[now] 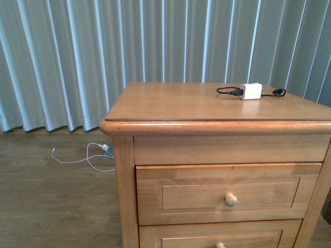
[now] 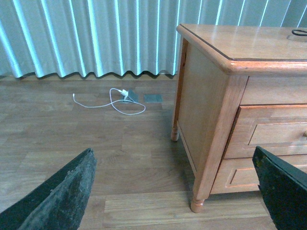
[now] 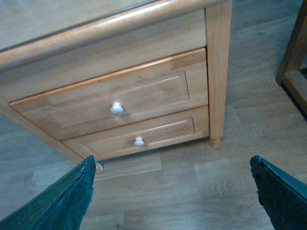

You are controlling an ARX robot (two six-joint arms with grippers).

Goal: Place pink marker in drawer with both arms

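both claws wide open, empty: left gripper (image 2: 175, 191), right gripper (image 3: 172, 191); drawer (image 1: 227, 194) closed.

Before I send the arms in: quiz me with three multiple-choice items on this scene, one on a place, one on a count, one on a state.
1. Where is the white adapter?
A. on the nightstand top
B. on the floor
C. in a drawer

2. How many drawer fronts show on the nightstand?
A. one
B. two
C. four

3. What state is the upper drawer in?
A. pulled open
B. removed
C. shut

Answers:
1 A, it sits near the top's far right part with a black cable.
2 B, the right wrist view shows an upper and a lower drawer, each with one knob.
3 C, its front sits flush with the frame.
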